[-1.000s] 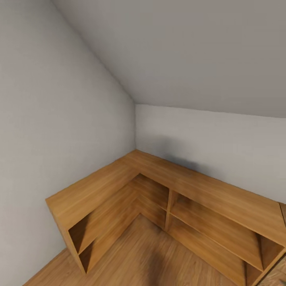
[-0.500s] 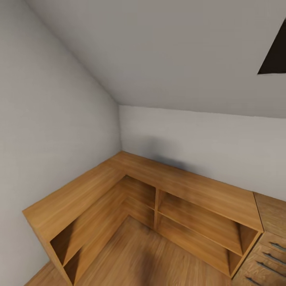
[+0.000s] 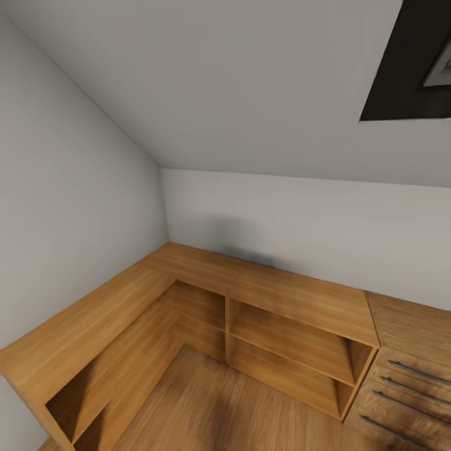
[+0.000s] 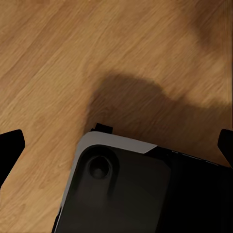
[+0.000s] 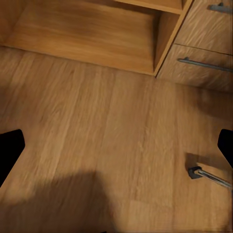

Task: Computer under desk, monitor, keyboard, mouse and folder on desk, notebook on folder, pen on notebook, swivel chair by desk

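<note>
Grey walls [image 3: 75, 207] and a sloped ceiling fill the upper frame. Lower left to centre: L-shaped wooden shelf unit [image 3: 188, 294], open compartments. Lower right: wooden drawers [image 3: 407, 382] with bar handles. Upper right: dark panel [image 3: 407, 62]. Wooden floor [image 3: 207, 401] below. Left gripper [image 4: 116, 145] and right gripper [image 5: 116, 145]: fingertips spread wide, holding nothing. Task items: none located.

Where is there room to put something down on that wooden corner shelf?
The top of the L-shaped wooden shelf unit is bare along both walls, from the corner to the drawer unit. The open cubbies underneath look bare too. Nothing looks crowded here.
</note>
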Available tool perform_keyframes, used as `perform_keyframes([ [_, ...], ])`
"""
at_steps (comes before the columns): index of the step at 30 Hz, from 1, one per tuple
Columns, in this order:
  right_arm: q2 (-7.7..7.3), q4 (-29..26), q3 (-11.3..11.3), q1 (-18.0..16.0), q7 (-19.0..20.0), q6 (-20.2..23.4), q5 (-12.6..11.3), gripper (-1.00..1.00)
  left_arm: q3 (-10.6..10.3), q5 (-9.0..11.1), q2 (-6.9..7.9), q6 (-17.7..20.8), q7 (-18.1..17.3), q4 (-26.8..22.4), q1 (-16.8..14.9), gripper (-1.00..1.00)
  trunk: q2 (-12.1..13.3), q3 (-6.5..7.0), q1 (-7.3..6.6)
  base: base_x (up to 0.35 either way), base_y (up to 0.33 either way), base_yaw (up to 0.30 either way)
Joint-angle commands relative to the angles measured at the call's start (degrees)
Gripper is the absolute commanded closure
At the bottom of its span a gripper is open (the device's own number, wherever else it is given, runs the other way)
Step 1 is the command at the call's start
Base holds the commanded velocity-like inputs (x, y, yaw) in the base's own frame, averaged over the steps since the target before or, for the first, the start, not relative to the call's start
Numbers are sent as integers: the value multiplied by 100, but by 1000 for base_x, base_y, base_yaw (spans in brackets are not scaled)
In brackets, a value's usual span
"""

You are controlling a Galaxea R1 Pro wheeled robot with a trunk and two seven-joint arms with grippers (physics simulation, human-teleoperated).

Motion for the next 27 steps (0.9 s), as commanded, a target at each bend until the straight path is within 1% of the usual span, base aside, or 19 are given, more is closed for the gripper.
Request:
perform_keyframes([
  [1, -3, 12, 47, -6, -32, -14, -14, -100, -49, 37, -1, -18, 16, 3, -2, -100, -7, -3, 3, 0, 0, -255],
  [27, -4, 11, 44, -6, -33, -14, -12, -100, -49, 37, -1, -18, 19, 3, -2, -100, -7, 86, 3, 0, 0, -253],
])
